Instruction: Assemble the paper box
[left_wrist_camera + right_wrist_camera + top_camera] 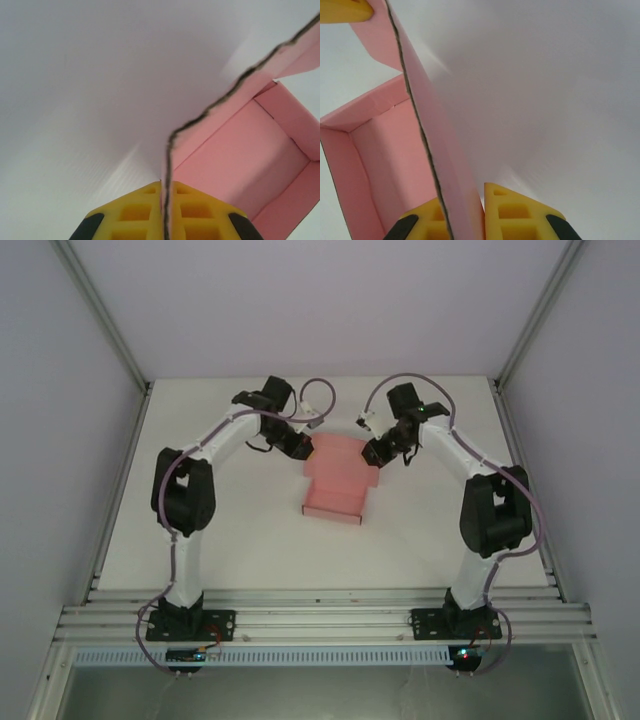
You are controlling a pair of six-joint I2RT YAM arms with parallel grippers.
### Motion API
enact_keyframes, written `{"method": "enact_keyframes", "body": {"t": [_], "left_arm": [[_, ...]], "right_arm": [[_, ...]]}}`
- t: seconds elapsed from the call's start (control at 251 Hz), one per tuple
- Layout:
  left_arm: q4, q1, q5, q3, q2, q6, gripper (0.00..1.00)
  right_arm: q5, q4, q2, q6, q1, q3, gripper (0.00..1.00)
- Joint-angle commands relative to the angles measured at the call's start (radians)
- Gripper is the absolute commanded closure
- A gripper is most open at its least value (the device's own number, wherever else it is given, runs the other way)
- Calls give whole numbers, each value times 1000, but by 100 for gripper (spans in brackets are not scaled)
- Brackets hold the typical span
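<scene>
Paper box is sitting on the white desk, a bit toward 12 o'clock from the middle in the top view, right between the 2 arms. It's pink and only partly folded up. The end at 6 o'clock is narrower, with a darker pink edge along the front, and the wider end is at 12 o'clock where both arms meet it.

Left arm reaches in with its jaws at the box's 10 o'clock corner. Right arm does the same at the 2 o'clock corner.

In the left wrist view the yellow fingers are pressed together on a thin upright pink panel. Its dark cut edge runs straight up from between them, then bends off toward 2 o'clock. So the left jaws are pinching the paper box. The tray part opens at 3 o'clock of that panel, and inside it's just pink floor and low pink walls.

Same deal in the right wrist view. The yellow fingers sit on either side of a standing panel, so the right jaws are pinching the paper box too. Here the open tray is at 9 o'clock of the panel, and again it's only bare pink floor and walls.
</scene>
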Motion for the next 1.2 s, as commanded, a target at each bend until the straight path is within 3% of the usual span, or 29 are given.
{"method": "enact_keyframes", "body": {"t": [0.0,0.068,0.22,0.427,0.746,0.894,1.197], "left_arm": [[57,-42,-185,-30,-117,-158,100],[101,-67,-308,-61,-160,-274,100],[240,-102,-382,-178,-257,-485,100],[452,-152,-475,-322,-323,-655,100],[600,-165,-442,-452,-309,-683,100],[681,-166,-397,-561,-341,-692,100],[881,-172,-350,-808,-447,-725,100]], "right_arm": [[241,28,-70,110,36,4,97],[327,98,-103,212,62,-25,100],[600,278,-172,510,139,-117,100],[752,592,-205,790,231,-273,99],[840,646,-120,1005,268,-276,98],[901,690,-113,1034,308,-299,98],[998,781,-144,1127,394,-482,98]]}}
